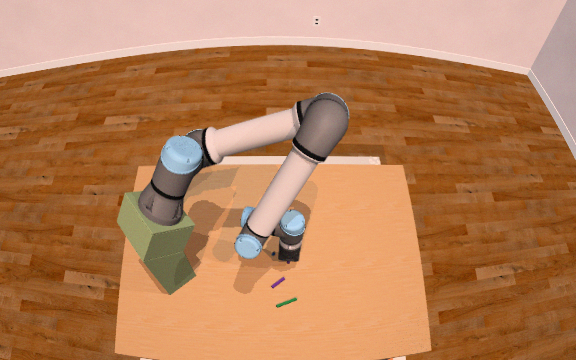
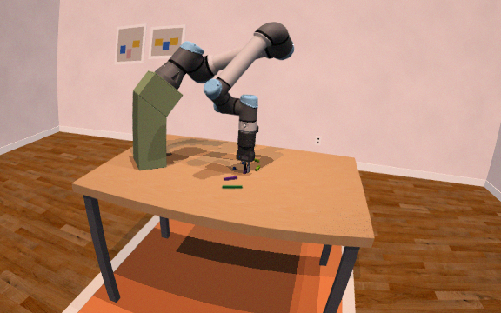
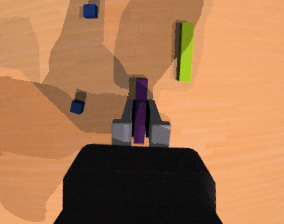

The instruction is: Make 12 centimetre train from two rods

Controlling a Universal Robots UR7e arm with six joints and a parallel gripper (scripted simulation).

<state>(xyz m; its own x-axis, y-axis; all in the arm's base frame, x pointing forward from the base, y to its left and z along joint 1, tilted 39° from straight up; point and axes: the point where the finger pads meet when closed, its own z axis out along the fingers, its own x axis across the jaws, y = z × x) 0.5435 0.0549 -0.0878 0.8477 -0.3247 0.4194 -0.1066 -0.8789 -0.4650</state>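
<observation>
at centre in the wrist view, the black claw [image 1: 288, 259] [image 2: 246, 167] [image 3: 140, 111] is closed on a slim purple rod [image 1: 288, 262] [image 2: 245, 171] [image 3: 140, 116]; its likely partner, another purple rod [image 1: 278, 282] [image 2: 230, 178], lies apart, no train laid.

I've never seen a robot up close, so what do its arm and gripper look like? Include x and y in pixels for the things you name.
The arm [image 1: 282, 194] [image 2: 243, 61] has pale, rounded tubes, dark grey joints with black rings, and light blue caps. The gripper [image 2: 246, 167] [image 3: 140, 111] has a black body and two grey fingers with dark inner faces. I see no loose cables.
</observation>
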